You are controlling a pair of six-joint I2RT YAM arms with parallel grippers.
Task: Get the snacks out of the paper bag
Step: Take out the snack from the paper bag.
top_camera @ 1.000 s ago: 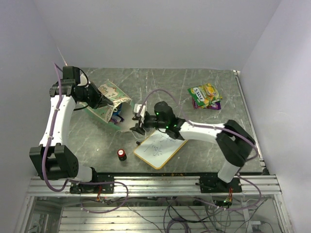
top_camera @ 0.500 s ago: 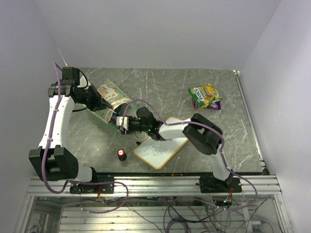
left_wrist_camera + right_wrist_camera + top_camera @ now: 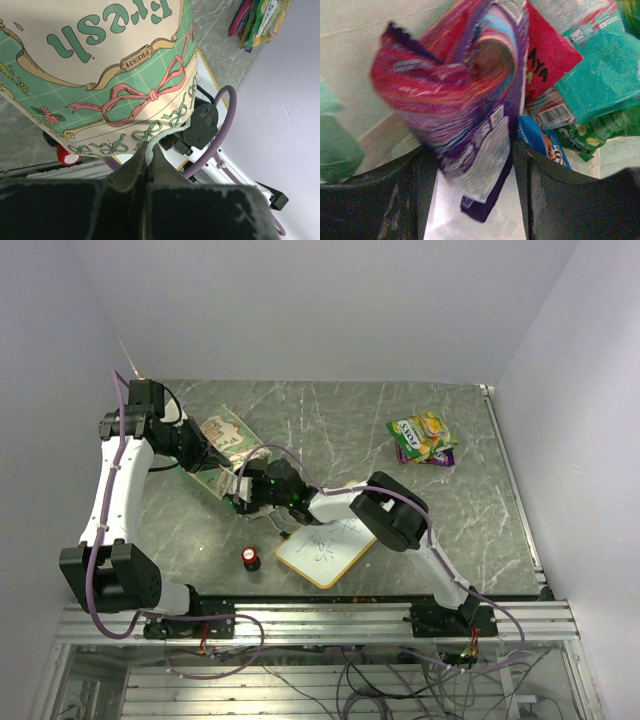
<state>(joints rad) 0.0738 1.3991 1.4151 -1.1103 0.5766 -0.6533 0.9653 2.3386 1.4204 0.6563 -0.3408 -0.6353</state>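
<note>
1. Left gripper (image 3: 148, 150), upper left of the top view: jaws closed on the thin pale handle of the paper bag (image 3: 228, 435).
2. Paper bag: green with a cream label, lying tilted on the worktop (image 3: 330, 415) left of centre, mouth turned toward frame centre.
3. Right gripper (image 3: 469, 150), at the bag's mouth: jaws part open, a crumpled purple multicoloured packet (image 3: 460, 95) between them, lying against one finger with a sliver of gap at the other.
4. Further packets inside the bag, behind it: red (image 3: 547, 55), teal (image 3: 602, 75), blue (image 3: 540, 142).
5. Red-capped cylinder (image 3: 250, 558), upright, lower left of centre.
6. Wood-framed whiteboard (image 3: 330, 548), flat, lower centre, just right of the cylinder.
7. Snack pile (image 3: 424, 436), green-and-white over purple, upper right, well apart from the bag.
</note>
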